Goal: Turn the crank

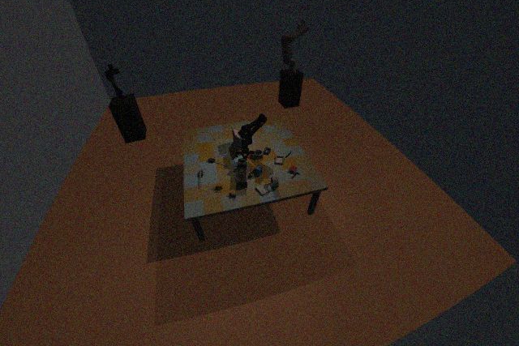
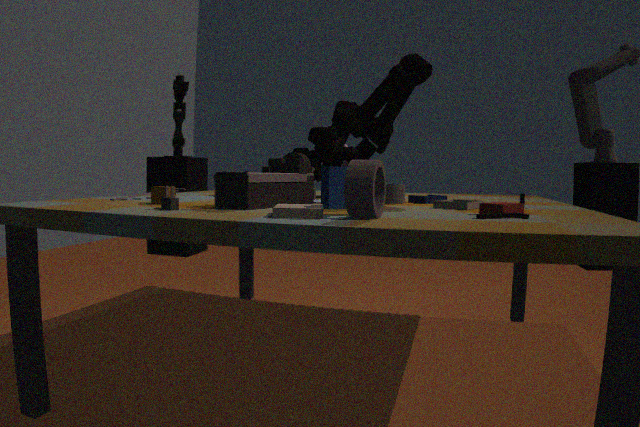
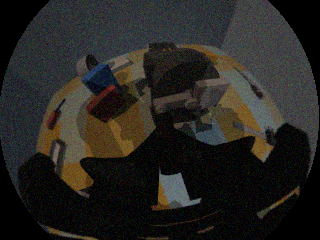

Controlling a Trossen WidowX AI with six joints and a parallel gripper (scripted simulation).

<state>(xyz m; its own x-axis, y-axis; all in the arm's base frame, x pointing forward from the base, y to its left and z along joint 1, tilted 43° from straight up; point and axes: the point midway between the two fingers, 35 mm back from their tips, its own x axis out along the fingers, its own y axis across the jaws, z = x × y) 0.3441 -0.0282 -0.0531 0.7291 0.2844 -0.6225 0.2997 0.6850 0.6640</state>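
The machine (image 1: pixel 241 181) (image 2: pixel 281 192) (image 3: pixel 180 67) is a dark box on the patchwork table, with a rounded dark body in the wrist view. Pale grey parts (image 3: pixel 172 101) show on its near side, apparently part of the crank. My gripper (image 3: pixel 163 130) is at the machine's near side and shut on the crank handle, which the dark fingers mostly hide. Faint orange marks show on the far top of the machine in the wrist view. The red pointer and the brass zero marks cannot be told apart, so their alignment cannot be read.
A blue block (image 2: pixel 333 187) (image 3: pixel 99 79) and a grey ring (image 2: pixel 364 189) (image 3: pixel 87 65) stand beside the machine. A red block (image 3: pixel 105 103) is nearer in the wrist view. A red-handled tool (image 3: pixel 52 119) and a small frame lie at the wrist view's left.
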